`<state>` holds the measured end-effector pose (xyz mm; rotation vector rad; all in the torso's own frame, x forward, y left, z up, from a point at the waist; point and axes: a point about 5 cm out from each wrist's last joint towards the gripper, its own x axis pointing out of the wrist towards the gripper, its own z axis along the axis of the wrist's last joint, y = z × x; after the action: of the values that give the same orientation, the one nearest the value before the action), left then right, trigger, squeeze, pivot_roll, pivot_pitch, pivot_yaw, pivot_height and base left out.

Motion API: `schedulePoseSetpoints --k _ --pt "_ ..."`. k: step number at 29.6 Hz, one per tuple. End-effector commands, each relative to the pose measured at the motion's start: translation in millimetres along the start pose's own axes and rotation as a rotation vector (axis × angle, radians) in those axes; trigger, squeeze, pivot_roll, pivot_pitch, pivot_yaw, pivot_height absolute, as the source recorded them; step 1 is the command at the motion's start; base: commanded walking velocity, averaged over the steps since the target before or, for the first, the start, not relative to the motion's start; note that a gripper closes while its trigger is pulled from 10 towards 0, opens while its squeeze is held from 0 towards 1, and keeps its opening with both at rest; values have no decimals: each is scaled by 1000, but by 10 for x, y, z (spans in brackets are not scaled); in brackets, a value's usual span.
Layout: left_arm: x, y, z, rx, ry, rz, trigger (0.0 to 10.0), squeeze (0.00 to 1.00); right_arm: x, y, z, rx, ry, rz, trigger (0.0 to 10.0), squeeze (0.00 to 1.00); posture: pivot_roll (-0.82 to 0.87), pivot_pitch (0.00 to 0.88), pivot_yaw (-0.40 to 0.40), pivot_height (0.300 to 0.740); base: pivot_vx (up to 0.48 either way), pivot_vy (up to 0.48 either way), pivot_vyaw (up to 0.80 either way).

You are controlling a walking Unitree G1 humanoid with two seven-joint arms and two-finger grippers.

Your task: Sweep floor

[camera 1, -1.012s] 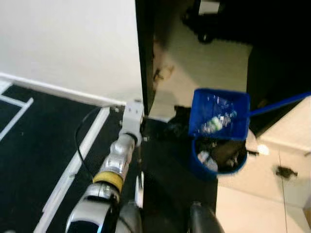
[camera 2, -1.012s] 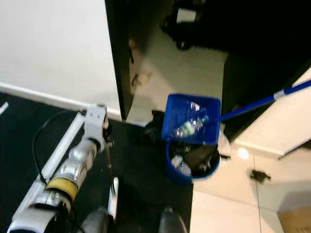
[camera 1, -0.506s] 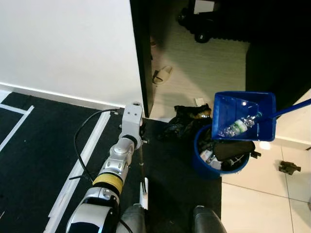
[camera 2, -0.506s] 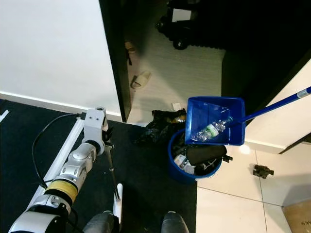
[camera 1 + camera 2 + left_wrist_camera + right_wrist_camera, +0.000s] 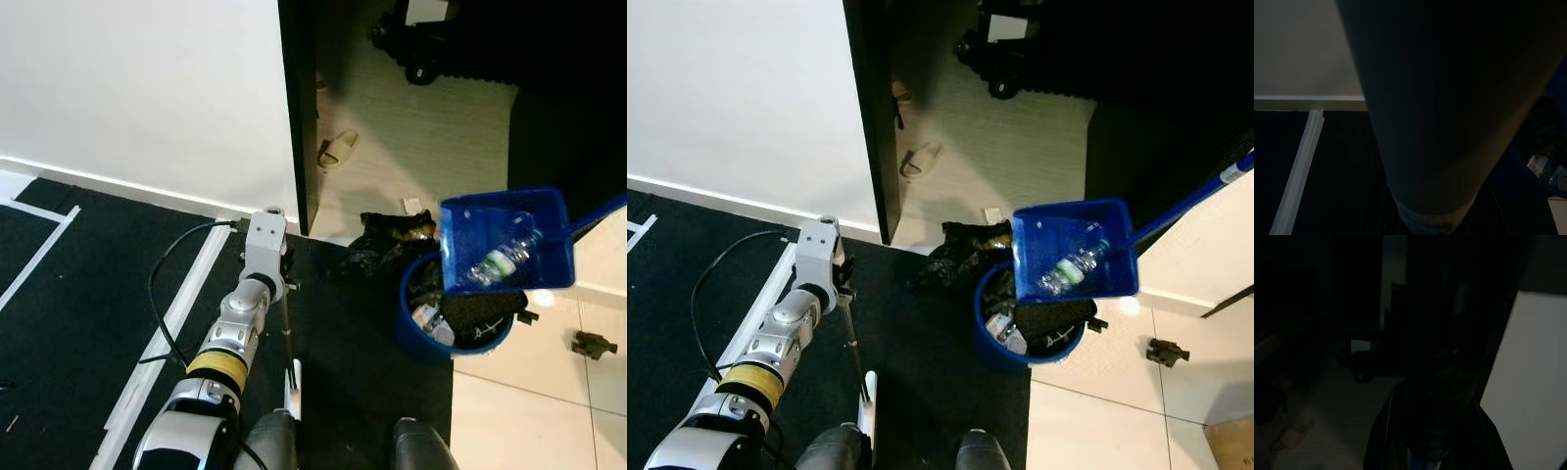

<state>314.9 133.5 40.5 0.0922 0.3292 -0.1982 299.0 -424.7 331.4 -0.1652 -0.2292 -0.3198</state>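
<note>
Tipping the blue dustpan (image 5: 1075,252), bottle (image 5: 1070,265) inside, over the bin (image 5: 991,343); next, tilt further; grip unseeable.

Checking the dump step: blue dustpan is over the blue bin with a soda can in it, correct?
Not quite. The blue dustpan is over the blue bin, but it holds a clear plastic bottle with a green label, not a soda can. The right eye view shows it lying across the pan.

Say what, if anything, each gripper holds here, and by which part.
The left arm reaches down to a thin broom stick; the grip is hidden. The blue dustpan hangs by its long handle; its holder is out of frame.
</note>
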Motion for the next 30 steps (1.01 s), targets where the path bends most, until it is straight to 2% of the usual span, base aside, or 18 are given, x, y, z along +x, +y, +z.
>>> schedulePoseSetpoints --k 1,9,18,21,30 --pt "-9 62 -10 25 9 17 10000 0 -5 3 156 -89 -84 13 10000 0 22 5 0 740 0 0 0" --pt "-6 83 9 26 1 23 10000 0 -4 91 347 -173 -218 68 10000 0 20 6 3 740 0 0 0" --pt "5 93 34 29 -5 28 10000 0 33 220 531 -226 -309 74 10000 0 19 7 5 740 0 0 0" --pt "13 93 44 27 -7 32 10000 0 79 317 589 -178 -333 97 10000 0 18 8 1 740 0 0 0" --pt "14 76 40 20 -7 32 10000 0 134 468 579 -64 -344 154 10000 0 21 10 -7 740 0 0 0"
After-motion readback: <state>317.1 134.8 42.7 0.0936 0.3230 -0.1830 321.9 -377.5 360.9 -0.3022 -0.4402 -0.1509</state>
